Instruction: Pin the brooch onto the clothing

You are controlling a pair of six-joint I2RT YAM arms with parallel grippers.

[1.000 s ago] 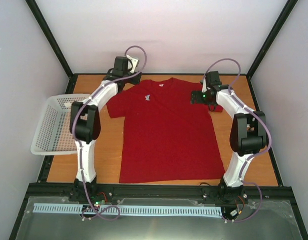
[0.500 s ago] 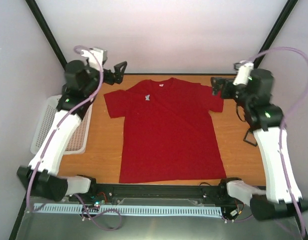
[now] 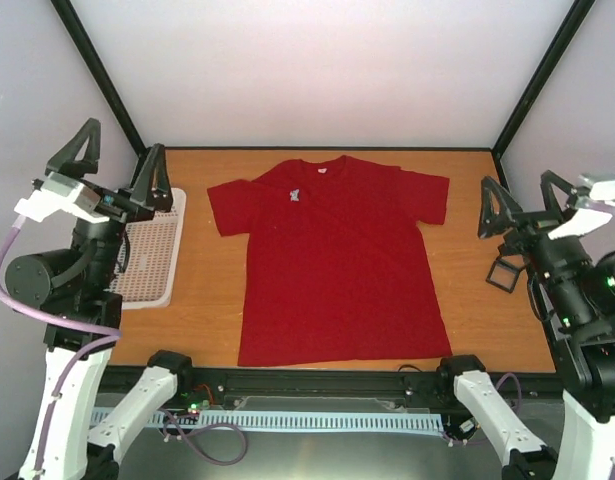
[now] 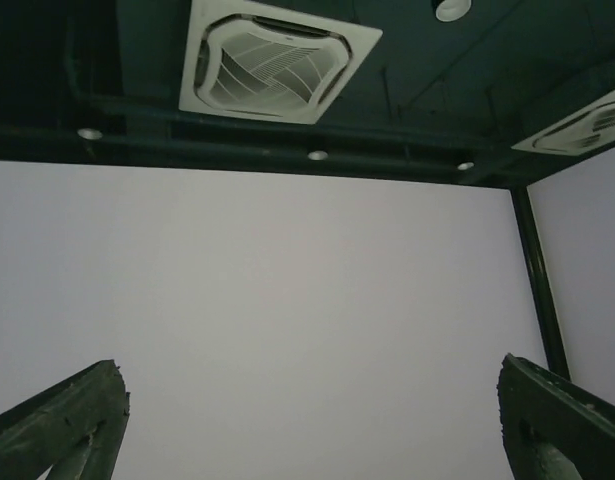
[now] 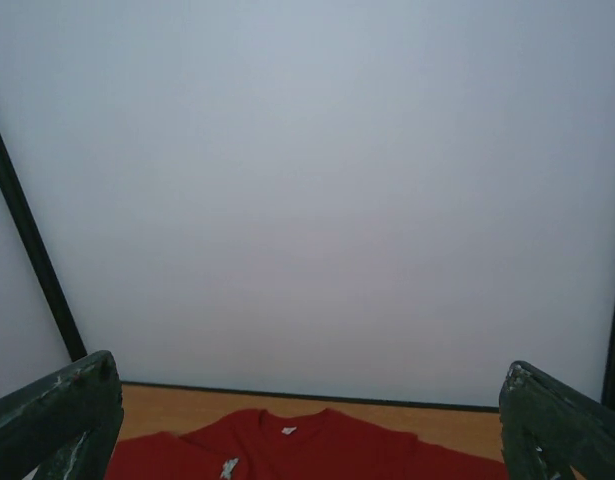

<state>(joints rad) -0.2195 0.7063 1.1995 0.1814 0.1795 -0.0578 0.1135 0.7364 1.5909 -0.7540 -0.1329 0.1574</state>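
Observation:
The clothing, a red T-shirt (image 3: pixel 332 260), lies flat in the middle of the table with its collar toward the far wall. The brooch (image 3: pixel 296 194), small and silvery, sits on the shirt's chest just left of the collar. My left gripper (image 3: pixel 115 160) is raised high over the table's left edge, open and empty, pointing at the wall and ceiling in the left wrist view (image 4: pixel 312 430). My right gripper (image 3: pixel 527 200) hangs raised at the right side, open and empty. The right wrist view shows its fingers (image 5: pixel 57 415) wide apart, with the shirt (image 5: pixel 327 450) and brooch (image 5: pixel 228 467) far ahead.
A white mesh basket (image 3: pixel 152 260) stands at the table's left edge, partly behind my left arm. A small black frame-like object (image 3: pixel 505 272) lies on the wood right of the shirt. Black enclosure posts and pale walls ring the table.
Both arms have drawn back from the shirt's shoulders and risen out to the sides. The left gripper has opened wide. Shirt and brooch have stayed in place.

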